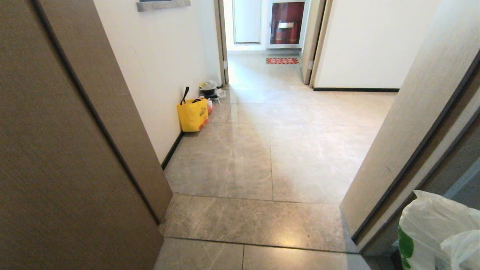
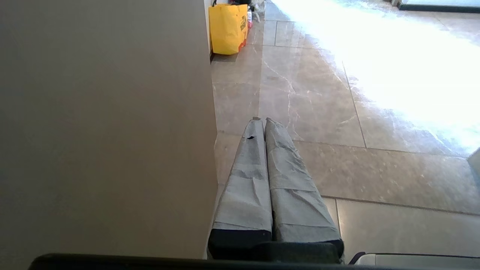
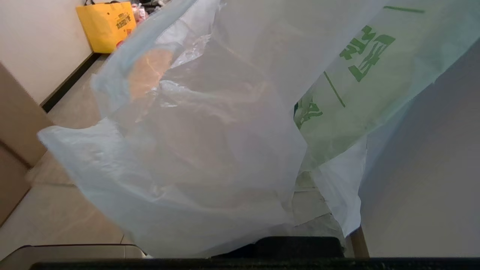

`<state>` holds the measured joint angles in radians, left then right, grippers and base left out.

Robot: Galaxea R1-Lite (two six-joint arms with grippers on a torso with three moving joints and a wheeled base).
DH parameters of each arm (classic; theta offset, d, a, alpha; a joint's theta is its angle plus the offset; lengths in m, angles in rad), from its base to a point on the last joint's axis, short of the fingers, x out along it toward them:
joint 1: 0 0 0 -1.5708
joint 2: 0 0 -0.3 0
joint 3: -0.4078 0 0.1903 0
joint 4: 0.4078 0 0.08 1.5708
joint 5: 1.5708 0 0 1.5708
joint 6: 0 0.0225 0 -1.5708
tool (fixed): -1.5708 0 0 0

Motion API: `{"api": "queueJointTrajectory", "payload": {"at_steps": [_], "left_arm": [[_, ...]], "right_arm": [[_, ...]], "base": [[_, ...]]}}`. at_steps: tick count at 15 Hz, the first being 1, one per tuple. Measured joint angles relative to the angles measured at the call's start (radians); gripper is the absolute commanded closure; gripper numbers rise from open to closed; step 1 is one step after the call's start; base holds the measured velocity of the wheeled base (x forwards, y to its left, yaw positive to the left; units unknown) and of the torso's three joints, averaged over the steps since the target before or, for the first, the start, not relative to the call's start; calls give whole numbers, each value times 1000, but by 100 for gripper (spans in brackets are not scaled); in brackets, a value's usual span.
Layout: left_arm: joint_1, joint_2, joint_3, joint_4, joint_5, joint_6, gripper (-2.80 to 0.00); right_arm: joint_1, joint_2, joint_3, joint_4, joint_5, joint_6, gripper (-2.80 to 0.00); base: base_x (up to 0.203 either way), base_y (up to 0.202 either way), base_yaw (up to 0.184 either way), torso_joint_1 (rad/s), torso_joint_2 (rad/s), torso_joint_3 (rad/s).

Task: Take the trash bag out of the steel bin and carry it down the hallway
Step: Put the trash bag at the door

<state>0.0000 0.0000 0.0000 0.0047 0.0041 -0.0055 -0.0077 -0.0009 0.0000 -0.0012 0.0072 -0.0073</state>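
At the doorway's right side, the right hand, closed, grips the thin white green-printed plastic trash bag (image 3: 210, 150); the left hand (image 2: 261, 120) is closed, empty, above the glossy tiled hallway floor (image 1: 300, 150).

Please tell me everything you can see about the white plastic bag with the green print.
The trash bag is thin, white, half see-through plastic with green printed characters on one side. It is crumpled and hangs right in front of the right wrist camera, covering the fingers there. In the head view it shows only at the lower right corner, beside the door frame, above the tiled floor. Its contents cannot be made out.
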Motion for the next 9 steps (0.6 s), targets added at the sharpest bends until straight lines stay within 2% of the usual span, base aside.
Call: {"api": "queueJointTrajectory", "payload": {"at_steps": [9], "left_arm": [[0,0,0,0,0,0,0]], "right_arm": [[0,0,0,0,0,0,0]], "base": [[193,0,0,3,3,2]]}}
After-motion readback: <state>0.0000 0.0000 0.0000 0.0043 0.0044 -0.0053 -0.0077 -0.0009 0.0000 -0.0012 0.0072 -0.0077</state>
